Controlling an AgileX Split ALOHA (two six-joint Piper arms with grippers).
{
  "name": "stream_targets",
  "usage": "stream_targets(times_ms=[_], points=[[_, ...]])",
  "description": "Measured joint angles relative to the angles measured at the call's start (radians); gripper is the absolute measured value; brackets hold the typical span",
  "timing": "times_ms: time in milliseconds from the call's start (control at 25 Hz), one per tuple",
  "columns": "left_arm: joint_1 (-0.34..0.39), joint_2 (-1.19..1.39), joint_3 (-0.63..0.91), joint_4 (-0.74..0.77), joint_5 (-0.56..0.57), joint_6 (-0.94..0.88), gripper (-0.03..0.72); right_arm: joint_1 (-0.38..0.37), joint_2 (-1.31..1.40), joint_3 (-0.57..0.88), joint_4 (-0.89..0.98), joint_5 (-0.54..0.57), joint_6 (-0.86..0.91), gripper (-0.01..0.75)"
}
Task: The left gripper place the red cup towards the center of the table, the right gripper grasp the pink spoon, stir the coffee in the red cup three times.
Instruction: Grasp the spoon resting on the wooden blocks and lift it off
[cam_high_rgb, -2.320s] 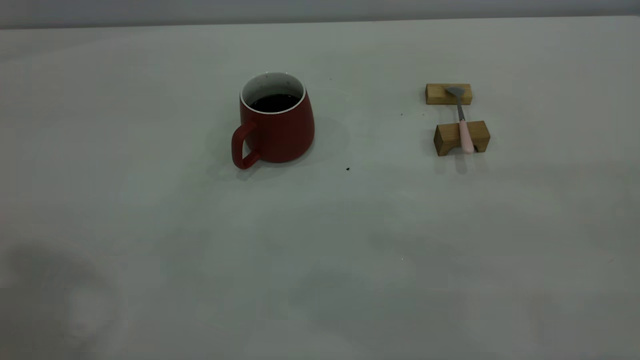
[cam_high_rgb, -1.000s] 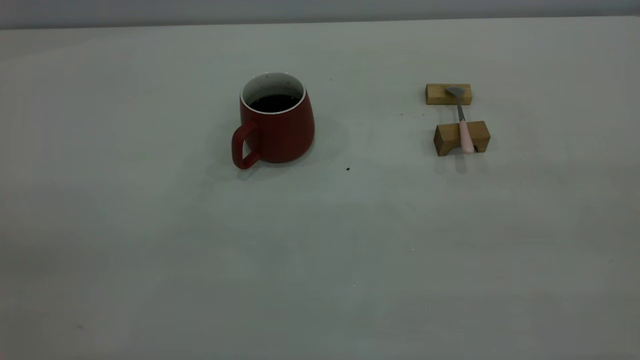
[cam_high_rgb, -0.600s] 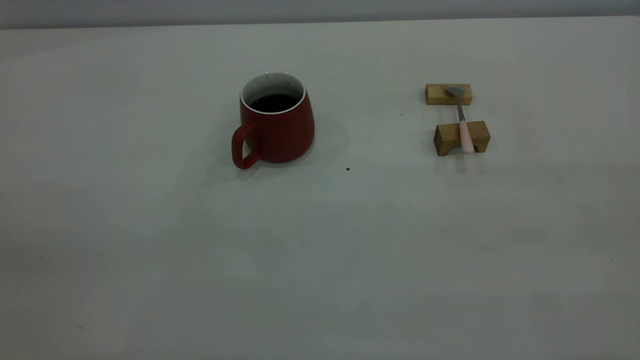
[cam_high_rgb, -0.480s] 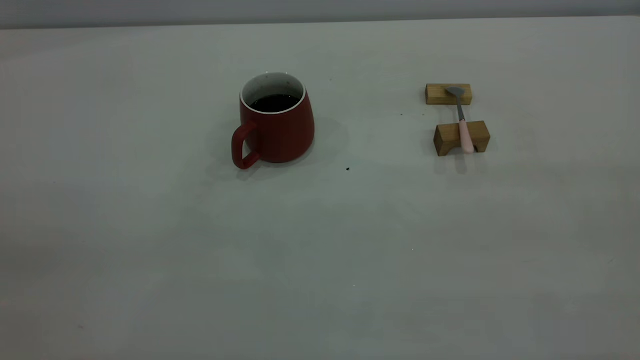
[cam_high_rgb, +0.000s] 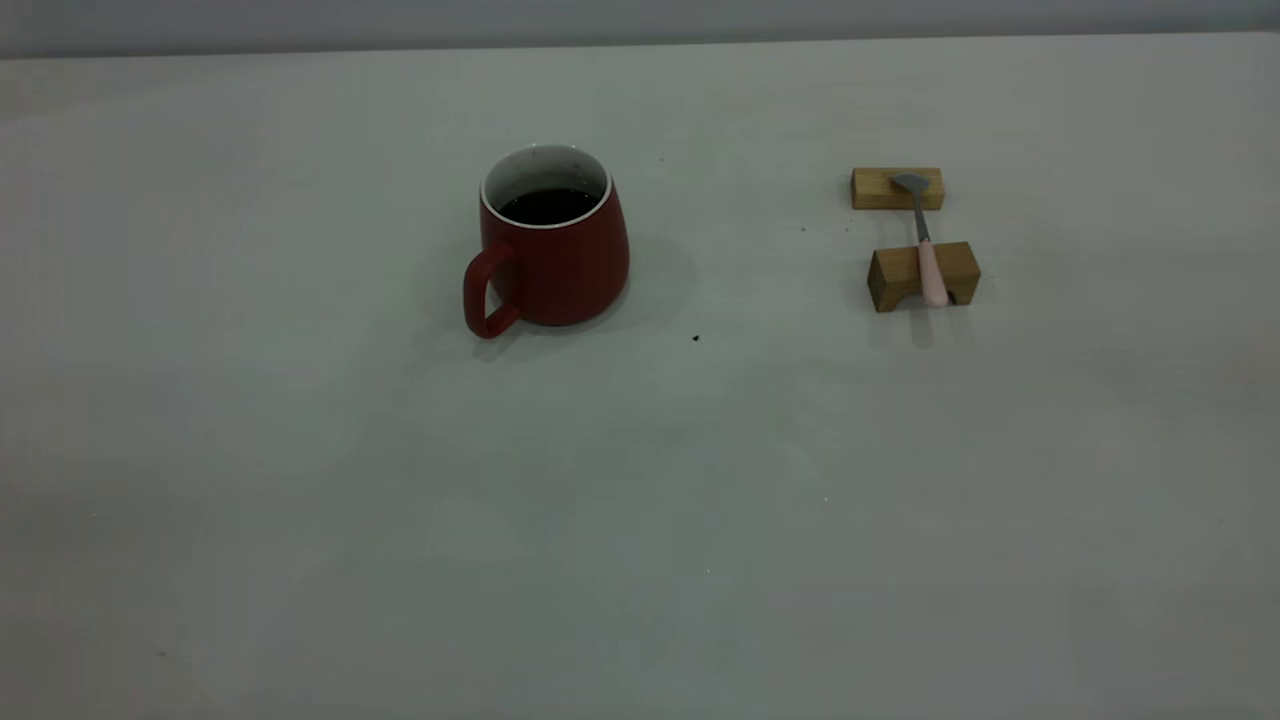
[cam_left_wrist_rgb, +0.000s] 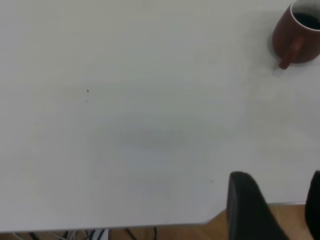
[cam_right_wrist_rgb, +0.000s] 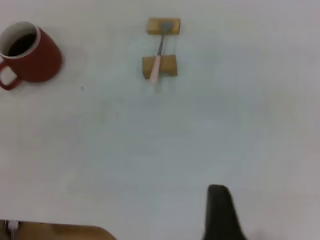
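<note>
Left wrist view shows the left end effector (cam_left_wrist_rgb: 274, 210) over the near edge of the tabletop (cam_left_wrist_rgb: 150, 125), its two black fingers (cam_left_wrist_rgb: 247, 207) spread apart with bare gap between them and nothing held. It is well apart from the red cup (cam_left_wrist_rgb: 297, 32), which stands far off across the white surface with its handle turned toward this camera.

In the right wrist view only one black finger (cam_right_wrist_rgb: 220, 212) of the right end effector (cam_right_wrist_rgb: 235, 220) shows, so I cannot tell whether it is spread or pressed together. It too hangs near the tabletop's near edge, well apart from the pink spoon (cam_right_wrist_rgb: 156, 70).

Neither arm appears in the exterior view. There the red cup (cam_high_rgb: 553, 245) stands upright on the tabletop (cam_high_rgb: 640, 500), left of the middle, its looped handle toward the front left. The coffee (cam_high_rgb: 549, 206) lies dark and round below the white rim.

Well to the right of the cup, the pink spoon (cam_high_rgb: 931, 272) lies across two wooden blocks. Its grey bowl rests on the far block (cam_high_rgb: 880, 188), which is low and flat. Its pink handle crosses the near block (cam_high_rgb: 895, 275), which is taller, and the handle's end sticks out past that block's front. A small dark speck (cam_high_rgb: 696, 338) sits on the surface between cup and spoon.
</note>
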Motion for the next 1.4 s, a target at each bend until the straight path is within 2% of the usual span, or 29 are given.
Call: stream_targets(times_ms=[160, 360, 560, 680, 1080, 1400], points=[[0.000, 0.000, 0.000, 0.000, 0.000, 0.000, 0.363, 0.000, 0.304, -0.051, 0.022, -0.090, -0.019, 0.628], [0.000, 0.000, 0.000, -0.001, 0.000, 0.001, 0.363, 0.004, 0.630, -0.061, 0.129, -0.241, -0.141, 0.646], [0.000, 0.000, 0.000, -0.002, 0.000, 0.001, 0.363, 0.117, 0.930, -0.095, 0.165, -0.408, -0.206, 0.646], [0.000, 0.000, 0.000, -0.002, 0.000, 0.001, 0.363, 0.188, 1.098, -0.155, 0.168, -0.469, -0.210, 0.646], [0.000, 0.000, 0.000, -0.002, 0.000, 0.001, 0.363, 0.321, 1.528, -0.437, 0.141, -0.495, -0.212, 0.638], [0.000, 0.000, 0.000, -0.002, 0.000, 0.001, 0.363, 0.333, 1.735, -0.635, 0.102, -0.474, -0.202, 0.619]])
